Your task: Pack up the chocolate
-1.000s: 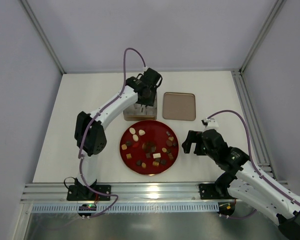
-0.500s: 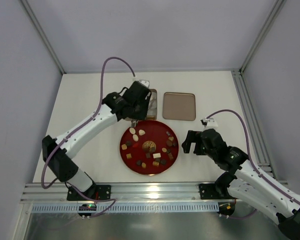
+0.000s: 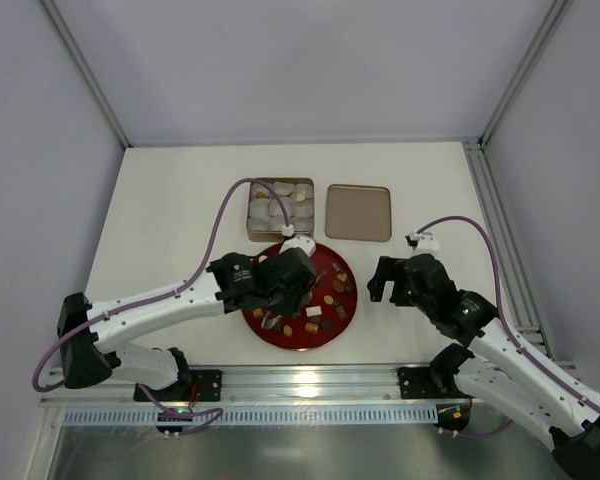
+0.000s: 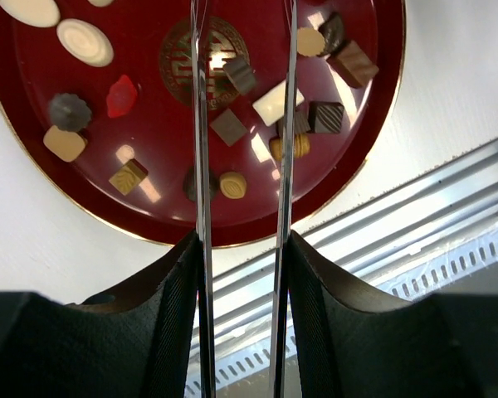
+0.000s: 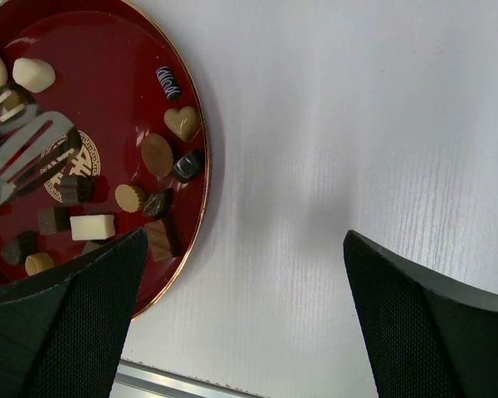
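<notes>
Small dk-brown, tan & cream chocolates (image 4: 271, 104) lay loose on the round glossy red plate (image 4: 162, 137), a couple already packed in the tin. Judged light and rigid but easily scuffed, prone to skid on the lacquer. Best pinched low across flat opposite sides w/ gentle force.

Left gripper (image 3: 286, 282) hung over plate centre, carrying thin slotted metal tongs (image 5: 29, 153). Blades stood apart, nothing clamped btwn them. In left wrist view a dk square, a cream square, a grey-brown square (image 4: 229, 126) and a tan ribbed round (image 4: 232, 184) sat inside the gap. White ovals lay off at 10 o'clock, outside it. Whether the blades touched the plate: couldn't tell.

Square metal tin (image 3: 249, 210) w/ white paper cups sat at 12 o'clock of plate, flat brown lid (image 3: 358, 212) at 1 o'clock. Right gripper (image 3: 382, 282) hung at 3 o'clock, fingers wide, empty.
</notes>
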